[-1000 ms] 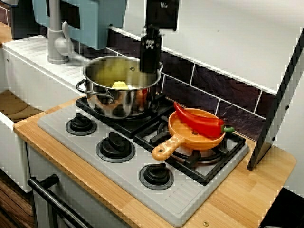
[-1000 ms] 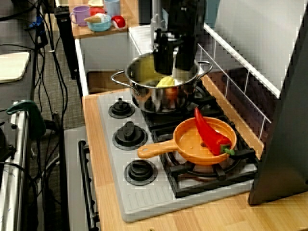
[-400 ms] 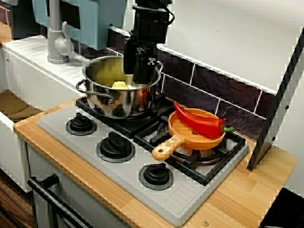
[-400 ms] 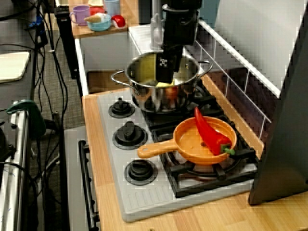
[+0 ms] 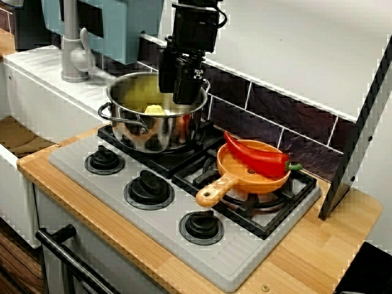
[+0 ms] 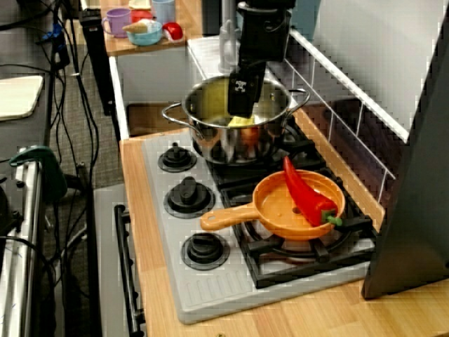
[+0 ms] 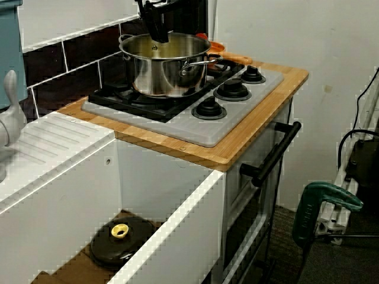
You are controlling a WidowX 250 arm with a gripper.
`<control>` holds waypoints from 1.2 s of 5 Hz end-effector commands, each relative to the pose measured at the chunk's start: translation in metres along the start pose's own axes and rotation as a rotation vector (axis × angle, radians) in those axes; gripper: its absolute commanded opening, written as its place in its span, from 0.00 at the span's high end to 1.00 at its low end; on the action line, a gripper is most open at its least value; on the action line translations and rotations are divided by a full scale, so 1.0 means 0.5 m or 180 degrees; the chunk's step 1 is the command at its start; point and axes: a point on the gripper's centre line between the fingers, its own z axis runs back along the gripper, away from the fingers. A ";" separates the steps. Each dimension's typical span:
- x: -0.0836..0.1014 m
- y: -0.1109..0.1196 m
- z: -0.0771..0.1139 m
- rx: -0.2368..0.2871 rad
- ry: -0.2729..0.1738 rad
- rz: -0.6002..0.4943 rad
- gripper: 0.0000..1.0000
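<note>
My gripper (image 5: 174,97) hangs over the steel pot (image 5: 153,131) on the back left burner, its black fingers pointing down just above the rim. The two fingers stand a little apart with nothing between them. A yellow piece of food (image 5: 155,109) lies inside the pot, just below and left of the fingertips. In the view from the right side the gripper (image 6: 240,112) covers part of that yellow piece (image 6: 242,121). From the sink side the fingers (image 7: 157,36) show at the pot's (image 7: 160,71) far rim. An orange pan (image 5: 236,170) holds a red pepper (image 5: 257,156) on the right burner.
Three black knobs (image 5: 149,187) line the stove's front. A grey tap (image 5: 73,55) and a white sink stand left of the pot. A dark lid (image 7: 121,239) lies in the sink. A black slanted panel (image 5: 358,135) leans at the right. Cups (image 6: 144,28) sit on a far shelf.
The gripper turned about its vertical axis and shifted left over the pot, so both fingers now show. In the last half second it rose slightly. Pot, pan and pepper have not moved.
</note>
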 end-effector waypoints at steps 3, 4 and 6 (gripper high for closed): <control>-0.007 -0.043 0.049 -0.0046 -0.0212 0.0311 0.00; -0.004 -0.044 0.046 -0.0092 -0.0252 0.0498 0.00; 0.007 -0.043 0.033 -0.0169 -0.0221 0.0762 0.00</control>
